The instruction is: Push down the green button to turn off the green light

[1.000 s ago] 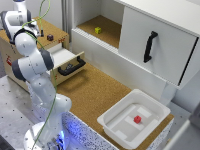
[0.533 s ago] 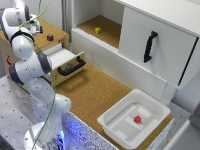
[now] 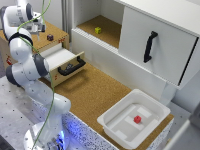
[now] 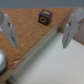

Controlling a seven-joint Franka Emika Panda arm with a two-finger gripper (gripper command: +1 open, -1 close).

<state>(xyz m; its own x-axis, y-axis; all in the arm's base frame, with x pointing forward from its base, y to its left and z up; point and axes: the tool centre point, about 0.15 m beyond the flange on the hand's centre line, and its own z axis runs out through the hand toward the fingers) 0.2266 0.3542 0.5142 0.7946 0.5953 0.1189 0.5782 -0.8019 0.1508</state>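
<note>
No green button or green light shows clearly in either view. My gripper (image 3: 36, 29) hangs over the top of the wooden drawer box (image 3: 57, 34) at the exterior view's left. In the wrist view the gripper (image 4: 39, 44) is open and empty, with one finger (image 4: 8, 31) on each side of the cork-coloured top's edge. A small dark purple block (image 4: 45, 16) lies just beyond the fingertips; it also shows in the exterior view (image 3: 50, 37). A grey round thing (image 4: 2, 61) sits at the edge of the wrist view; I cannot tell what it is.
The box's drawer (image 3: 67, 62) stands pulled out, with a black handle. A white cabinet with an open shelf holds a yellow-green block (image 3: 98, 30); its door has a black handle (image 3: 149, 46). A white tray (image 3: 120, 117) with a small red block (image 3: 137, 119) stands at the right front.
The gripper has shifted slightly over the box top, staying open. Nothing else has moved.
</note>
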